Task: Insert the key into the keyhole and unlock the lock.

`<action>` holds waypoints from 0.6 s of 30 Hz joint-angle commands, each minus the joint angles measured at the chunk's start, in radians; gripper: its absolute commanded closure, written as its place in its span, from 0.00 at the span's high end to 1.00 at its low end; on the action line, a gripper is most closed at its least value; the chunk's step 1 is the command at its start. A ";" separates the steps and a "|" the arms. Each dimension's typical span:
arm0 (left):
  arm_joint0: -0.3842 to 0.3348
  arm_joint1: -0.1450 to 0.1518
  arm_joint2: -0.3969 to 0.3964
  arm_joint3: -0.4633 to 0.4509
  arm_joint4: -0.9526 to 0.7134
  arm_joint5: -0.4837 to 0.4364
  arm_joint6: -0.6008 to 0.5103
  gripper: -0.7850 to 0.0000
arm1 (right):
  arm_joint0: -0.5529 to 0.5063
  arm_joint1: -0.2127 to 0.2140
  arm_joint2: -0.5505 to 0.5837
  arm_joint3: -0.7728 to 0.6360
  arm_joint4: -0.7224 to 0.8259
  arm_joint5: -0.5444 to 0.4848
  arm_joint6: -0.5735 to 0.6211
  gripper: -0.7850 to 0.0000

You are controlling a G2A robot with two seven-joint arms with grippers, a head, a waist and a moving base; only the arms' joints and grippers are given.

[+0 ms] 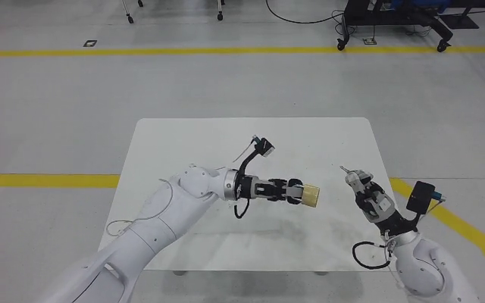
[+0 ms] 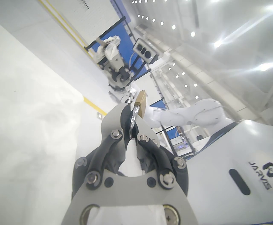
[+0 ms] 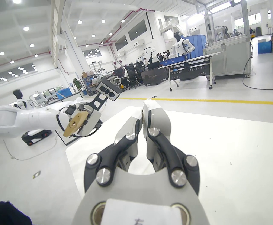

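Jaws of the left gripper (image 2: 132, 123) are clamped on the silver steel shackle (image 2: 134, 119) of the small brass padlock (image 1: 309, 196), held in the air over the white rectangular table (image 1: 189, 151) with the body pointing towards the other arm. Jaws of the right gripper (image 3: 142, 116) are pressed together. A thin metal key (image 1: 345, 170) sticks out past its tip in the top view, too small to tell its orientation. Key and padlock are apart, and the keyhole face (image 3: 73, 123) is turned roughly towards the right wrist camera. Insertion not yet begun. Risks, as judged: (1) the padlock is held by the shackle alone, so the body may pivot or rock when the key pushes on it, and the blade would skate across the face instead of entering; (2) a blade rotated wrongly relative to the slot would jam at the mouth; (3) the pinch on the key looks slim, so a push or the unlocking twist may slide the key back in the grip or drop it onto the table; (4) the twist may turn the whole body around the shackle rather than the cylinder. Writing: none legible on the padlock. White label (image 3: 138, 213) on the right gripper's base carries a dark mark, cut off at the edge. Lettering shows on a white panel (image 2: 84, 5) in the room behind. Not transcribed.
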 commanded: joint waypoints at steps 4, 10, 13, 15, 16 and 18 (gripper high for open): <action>0.000 -0.004 0.000 0.013 -0.057 0.020 -0.019 0.00 | 0.004 -0.002 -0.011 0.009 0.060 -0.019 0.017 0.00; 0.000 -0.004 0.000 0.013 -0.057 0.020 -0.019 0.00 | 0.004 -0.002 -0.011 0.009 0.060 -0.019 0.017 0.00; 0.037 -0.002 -0.014 0.010 -0.071 0.020 0.022 0.00 | 0.009 -0.005 -0.024 0.003 0.097 -0.010 0.020 0.00; 0.078 -0.004 -0.033 -0.010 -0.148 0.023 0.009 0.00 | 0.031 -0.010 -0.043 0.011 0.142 0.018 0.030 0.00; 0.089 -0.004 -0.044 -0.014 -0.182 0.026 -0.012 0.00 | 0.041 -0.012 -0.053 0.010 0.153 0.030 0.033 0.00; 0.101 -0.006 -0.059 -0.016 -0.231 0.050 -0.049 0.00 | 0.054 -0.016 -0.074 0.002 0.160 0.047 0.037 0.00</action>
